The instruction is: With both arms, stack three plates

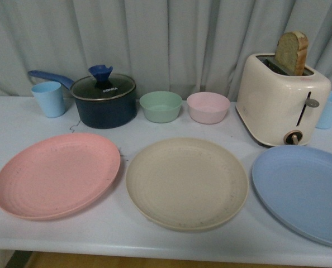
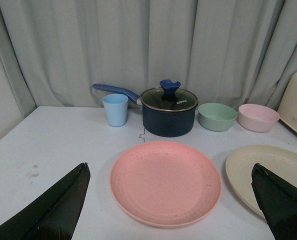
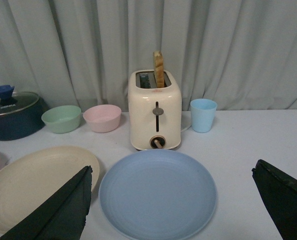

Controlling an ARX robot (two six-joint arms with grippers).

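Note:
Three plates lie side by side along the table's front: a pink plate (image 1: 57, 175) on the left, a beige plate (image 1: 186, 182) in the middle, a blue plate (image 1: 306, 190) on the right. No arm shows in the front view. My left gripper (image 2: 169, 172) is open, held back from and above the pink plate (image 2: 166, 182), with the beige plate (image 2: 261, 167) behind one finger. My right gripper (image 3: 171, 175) is open over the blue plate (image 3: 157, 194), the beige plate (image 3: 36, 182) beside it. Neither gripper holds anything.
Behind the plates stand a light blue cup (image 1: 48, 99), a dark lidded saucepan (image 1: 103, 100), a green bowl (image 1: 160, 106), a pink bowl (image 1: 208, 107) and a cream toaster (image 1: 280, 100) with a bread slice. Another blue cup (image 1: 331, 109) is far right. A curtain hangs behind.

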